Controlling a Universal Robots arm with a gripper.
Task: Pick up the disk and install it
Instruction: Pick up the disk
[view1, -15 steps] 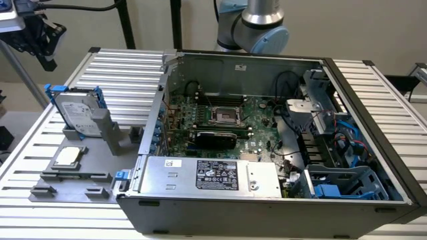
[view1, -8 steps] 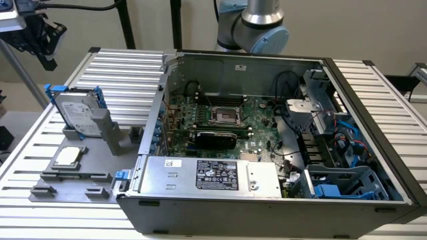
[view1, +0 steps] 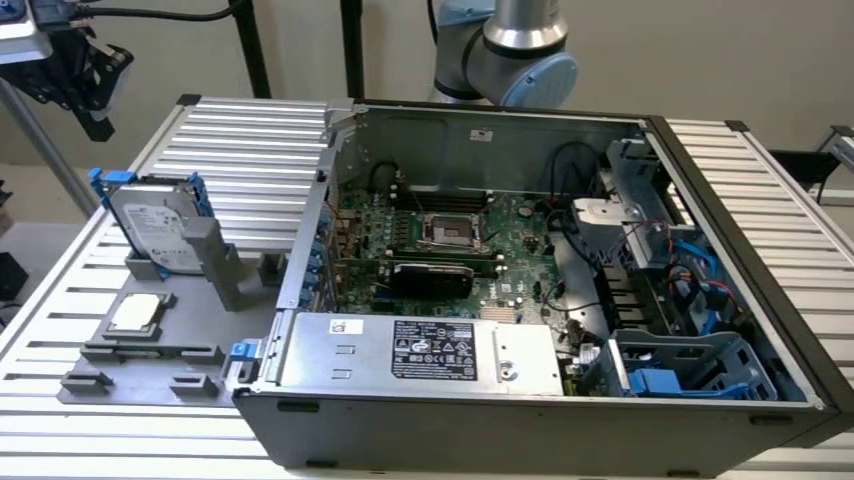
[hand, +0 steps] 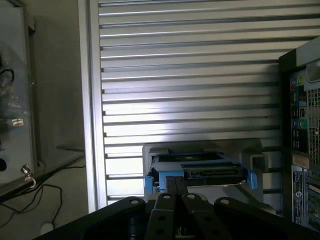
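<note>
The disk (view1: 154, 225), silver-grey with a white label and blue carrier edges, stands upright on edge in a grey holder (view1: 224, 268) on the ribbed table, to the exterior view's left of the open computer case (view1: 534, 130). My gripper (view1: 83, 85) hangs as a black shape high at the exterior view's far left, well above and away from the disk. In the wrist view the gripper (hand: 175, 192) has its black fingers (hand: 167, 189) together with nothing between them, and the disk (hand: 197, 167) sits beyond them in its holder.
A small square silver chip (view1: 138, 312) lies in the grey fixture plate in front of the disk. Inside the case are the motherboard (view1: 454, 235), a grey box with a black label (view1: 420, 350) and blue drive bays (view1: 681, 375). The case's rear panel (hand: 302, 130) borders the ribbed table (hand: 190, 75).
</note>
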